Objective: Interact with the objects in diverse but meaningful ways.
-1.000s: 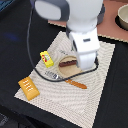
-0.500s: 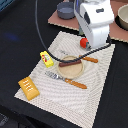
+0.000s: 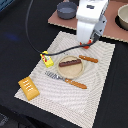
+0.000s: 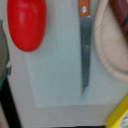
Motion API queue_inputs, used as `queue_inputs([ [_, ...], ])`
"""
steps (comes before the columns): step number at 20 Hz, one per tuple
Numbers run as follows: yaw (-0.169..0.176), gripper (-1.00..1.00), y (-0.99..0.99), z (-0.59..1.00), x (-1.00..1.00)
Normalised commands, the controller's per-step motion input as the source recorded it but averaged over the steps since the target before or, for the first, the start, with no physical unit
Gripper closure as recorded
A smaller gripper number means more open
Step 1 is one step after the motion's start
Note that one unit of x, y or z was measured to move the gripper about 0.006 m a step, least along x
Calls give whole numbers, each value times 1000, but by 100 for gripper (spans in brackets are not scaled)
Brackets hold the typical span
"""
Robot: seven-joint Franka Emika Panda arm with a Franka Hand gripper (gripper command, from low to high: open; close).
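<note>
A: Where's the red tomato [image 4: 26,25]?
B: On the pale placemat [image 4: 55,75], beside the knife [image 4: 85,55], with no fingers seen touching it.
A: Are the fingers spread or closed?
B: Hidden; I can't tell.

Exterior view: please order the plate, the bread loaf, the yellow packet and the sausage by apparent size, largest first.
1. Round tan plate
2. Golden bread loaf
3. Brown sausage, longer than the loaf but thinner, so these two are unsure
4. Yellow packet

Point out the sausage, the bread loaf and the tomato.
sausage [image 3: 70,62], exterior view, mid-length.
bread loaf [image 3: 29,88], exterior view, top centre.
tomato [image 4: 27,23], wrist view, middle of its red skin.
</note>
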Motion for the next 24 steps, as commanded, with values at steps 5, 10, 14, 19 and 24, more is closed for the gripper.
queue_inputs([
  [5, -26, -100, 547, -185, 12],
  [10, -1, -100, 362, -177, 136],
  [14, 0, -100, 77, -277, 143],
  [19, 0, -100, 0, -345, 133],
  [24, 0, -100, 17, -389, 66],
])
